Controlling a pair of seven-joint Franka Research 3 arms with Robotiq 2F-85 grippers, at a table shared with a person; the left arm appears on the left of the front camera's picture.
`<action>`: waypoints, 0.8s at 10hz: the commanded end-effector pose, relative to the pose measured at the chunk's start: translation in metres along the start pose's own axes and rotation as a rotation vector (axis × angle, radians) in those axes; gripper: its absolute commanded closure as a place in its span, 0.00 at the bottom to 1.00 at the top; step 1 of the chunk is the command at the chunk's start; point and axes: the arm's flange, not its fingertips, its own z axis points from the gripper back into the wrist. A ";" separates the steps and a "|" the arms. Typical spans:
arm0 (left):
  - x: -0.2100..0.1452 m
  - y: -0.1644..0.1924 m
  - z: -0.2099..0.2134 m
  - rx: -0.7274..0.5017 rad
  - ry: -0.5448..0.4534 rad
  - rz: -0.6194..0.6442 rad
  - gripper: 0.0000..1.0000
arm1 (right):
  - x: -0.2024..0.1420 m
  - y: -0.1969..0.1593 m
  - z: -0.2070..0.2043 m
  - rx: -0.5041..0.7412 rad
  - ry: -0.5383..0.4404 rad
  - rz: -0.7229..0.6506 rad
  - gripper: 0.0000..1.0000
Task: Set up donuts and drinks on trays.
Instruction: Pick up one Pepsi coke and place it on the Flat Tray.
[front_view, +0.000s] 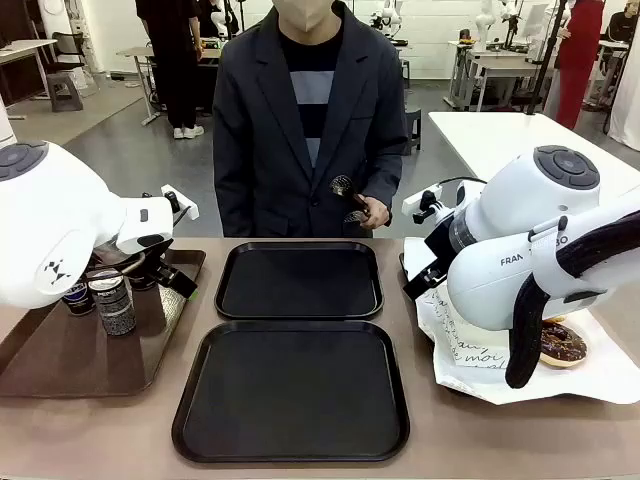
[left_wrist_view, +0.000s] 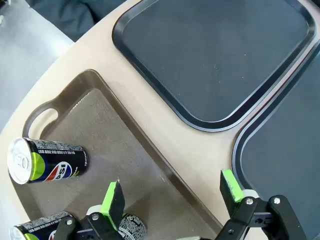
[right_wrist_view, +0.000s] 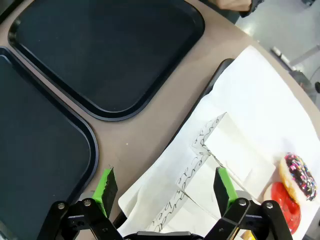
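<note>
Two black trays lie side by side in the middle of the table (front_view: 100, 430), the far tray (front_view: 300, 280) towards the person (front_view: 310, 130) and the near tray (front_view: 292, 390) towards the robot, their rims almost touching. Off to the robot's left sits a longer brown tray (front_view: 60, 360) with handles, and the drinks stand upright on it: a Pepsi can (left_wrist_view: 47, 165) near the handle end and a grey-patterned can (front_view: 115, 305) beside it. The left end effector (left_wrist_view: 171, 189) hangs over that brown tray's inner edge with its fingers spread wide apart and nothing between them; one green pad is above the top of a can, the other above the table by the near tray's rim. On the robot's right, a sheet of white paper (right_wrist_view: 250, 90) carries small white boxes (right_wrist_view: 225, 150) printed with black script, and just beside them a chocolate donut (right_wrist_view: 298, 177) with sprinkles and a red donut (right_wrist_view: 285, 212). The right end effector (right_wrist_view: 165, 180) hovers above the boxes, fingers also spread apart, gripping nothing. The person stands at the far side holding a dark utensil (front_view: 345, 190) in one hand (front_view: 372, 212).
</note>
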 end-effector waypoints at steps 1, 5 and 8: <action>0.000 0.000 0.000 0.000 0.000 0.000 0.00 | 0.000 0.000 0.000 0.000 0.000 0.000 0.00; 0.000 0.000 0.000 0.000 0.000 0.000 0.00 | 0.000 0.000 0.000 0.000 0.000 0.000 0.00; 0.000 0.000 0.000 0.000 0.000 0.000 0.00 | 0.000 0.000 0.000 0.000 0.000 0.000 0.00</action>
